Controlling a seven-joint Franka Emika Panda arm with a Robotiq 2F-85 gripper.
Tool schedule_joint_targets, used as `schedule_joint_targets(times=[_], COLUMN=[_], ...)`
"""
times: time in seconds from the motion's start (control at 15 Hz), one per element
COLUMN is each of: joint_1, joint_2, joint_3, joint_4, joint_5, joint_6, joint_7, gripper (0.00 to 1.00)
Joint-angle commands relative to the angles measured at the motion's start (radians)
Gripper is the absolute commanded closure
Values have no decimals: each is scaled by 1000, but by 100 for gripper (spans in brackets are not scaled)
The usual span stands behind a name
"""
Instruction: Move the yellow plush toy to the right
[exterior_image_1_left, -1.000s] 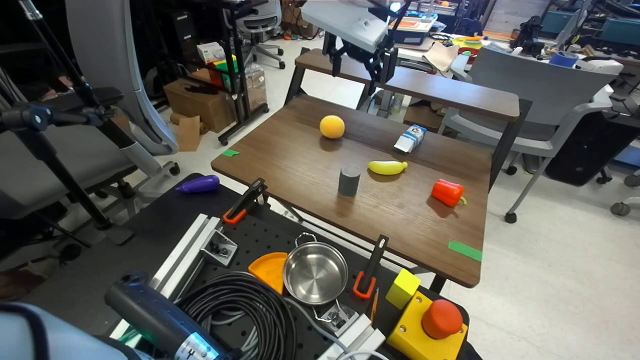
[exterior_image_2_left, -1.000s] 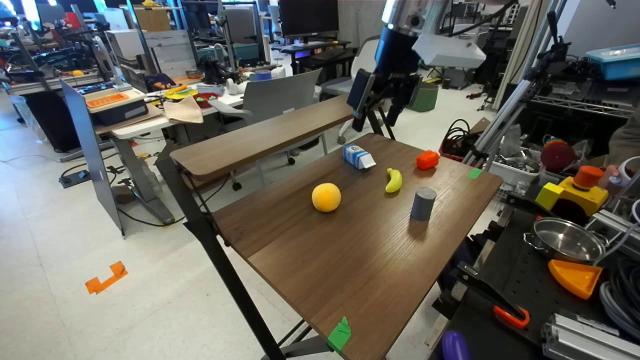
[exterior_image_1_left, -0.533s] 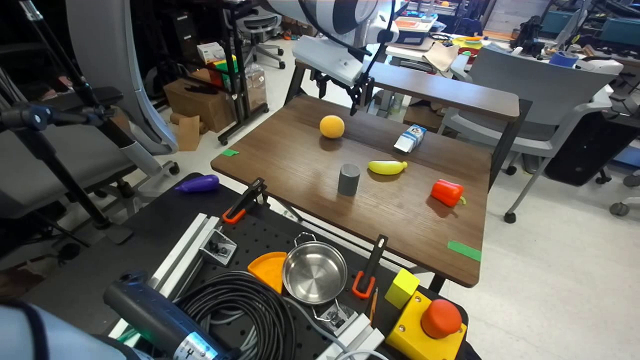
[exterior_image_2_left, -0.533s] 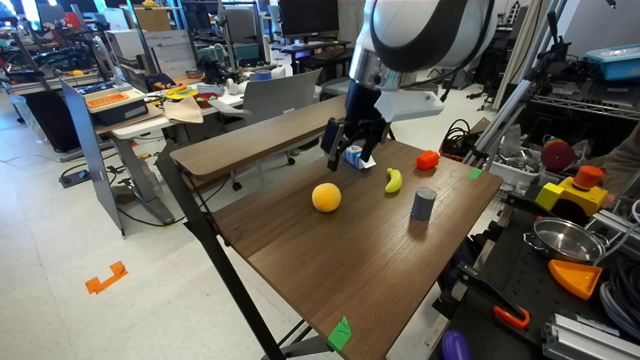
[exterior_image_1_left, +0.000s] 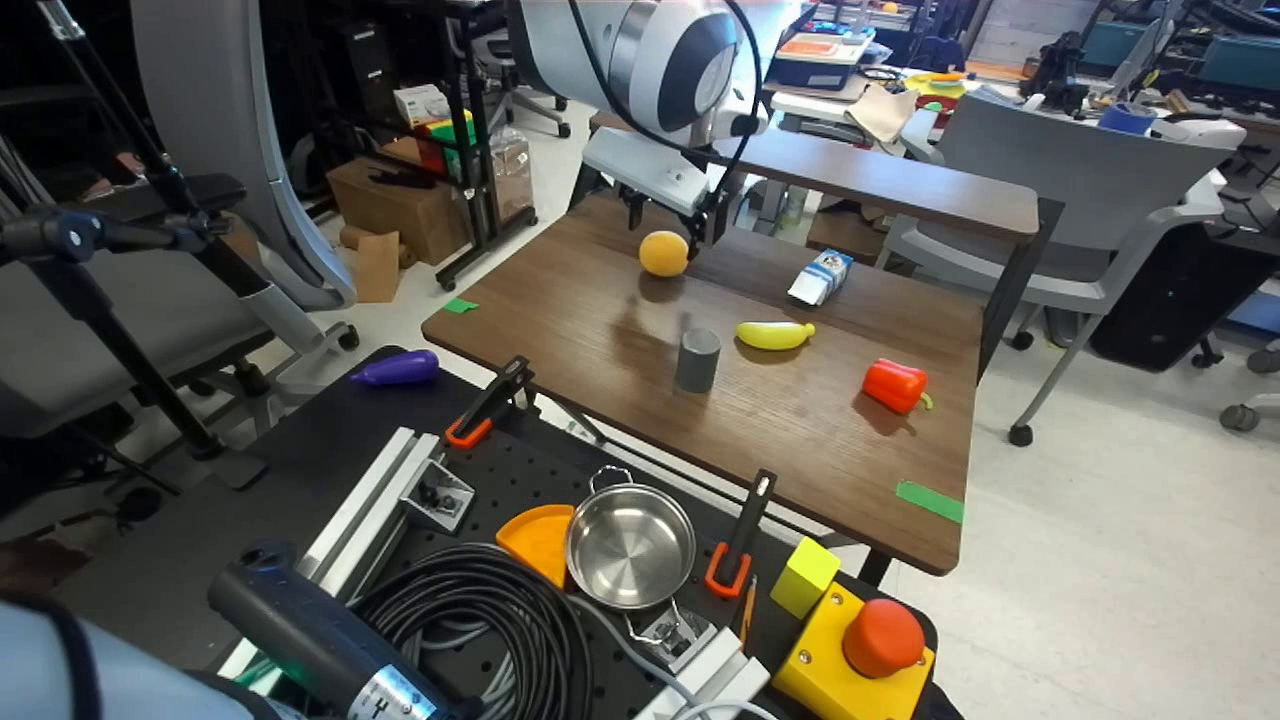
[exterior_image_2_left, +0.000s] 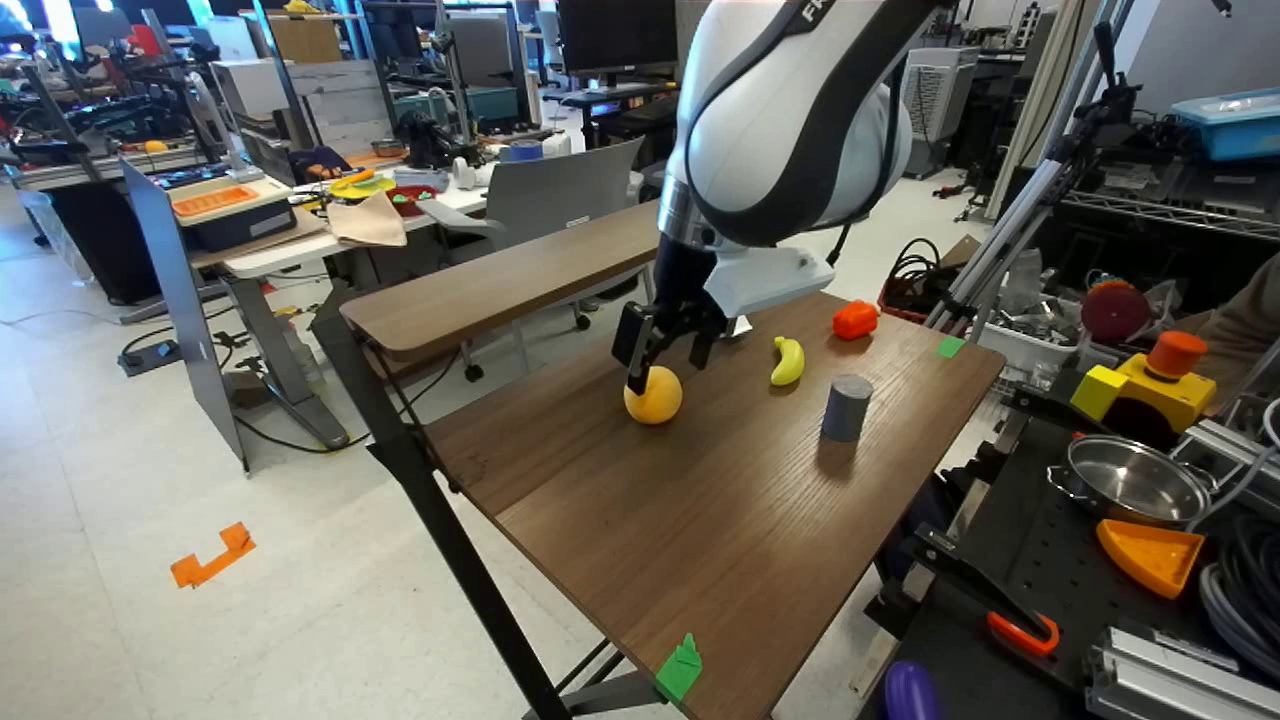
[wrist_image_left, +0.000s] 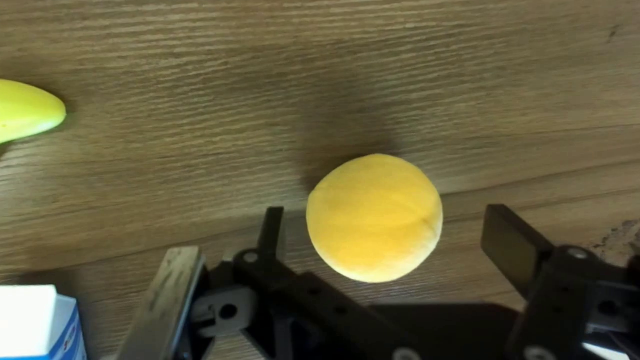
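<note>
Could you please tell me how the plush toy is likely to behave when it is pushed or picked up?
If pushed, the plush toy would probably roll, being nearly round on a flat table. Its matte surface suggests it may not be slippery. Faint creases in the wrist view hint that it could give a little if the gripper squeezes it.

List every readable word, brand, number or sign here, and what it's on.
"FR": robot arm, in an exterior view; anything further is cut off by the frame.
Blue-and-white carton, wrist view: too blurred to read.
Label on the dark cylinder: too small to read.
White box in the background: too small to read.
No other text is legible.
</note>
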Motion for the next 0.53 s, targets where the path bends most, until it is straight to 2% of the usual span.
schedule_joint_targets(times=[0.0,0.07,0.13,0.2,0.47], joint_1=[10,14,14,12,6], joint_2=[74,90,102,113,148], joint_3=[-17,-23,-24,-23,-18], joint_4=[82,98,112,124,164], joint_5=[-36,-46,-49,-52,-51], joint_6=[28,29,24,21,19], joint_7=[8,8,10,10,7], gripper=[0,0,25,26,58])
